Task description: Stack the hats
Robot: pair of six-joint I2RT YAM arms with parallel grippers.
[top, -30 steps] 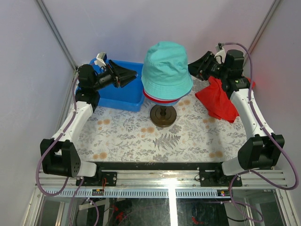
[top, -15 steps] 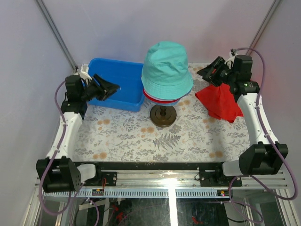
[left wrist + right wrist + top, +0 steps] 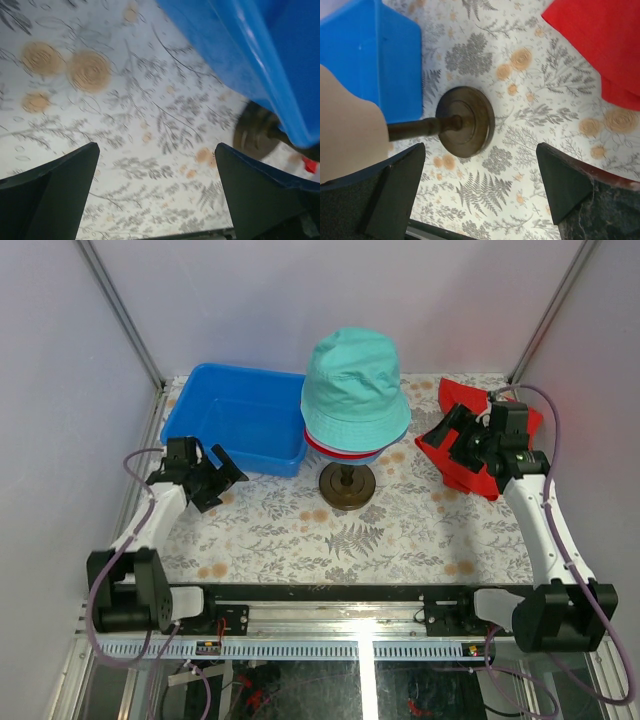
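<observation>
Hovering low over the flowered table point(image 3: 300, 530), my left claw point(image 3: 220, 483) has its fingers spread wide with nothing between them, just beside the front corner of the blue bin point(image 3: 240, 420). My right claw point(image 3: 447, 435) hangs above the near part of the red cloth point(image 3: 475, 468), fingers parted too, and empty. The hats point(image 3: 352, 425) sit in one stack between my arms, well apart from both claws. The teal hat point(image 3: 355, 375) is on top, and the brim of the red hat point(image 3: 335, 450) peeks out under it. Slivers of blue and a paler edge show there as well — I cannot sort those lower layers. From my right wrist I see the beige head point(image 3: 345, 130) on a rod rising from the dark round stand point(image 3: 465, 121).
</observation>
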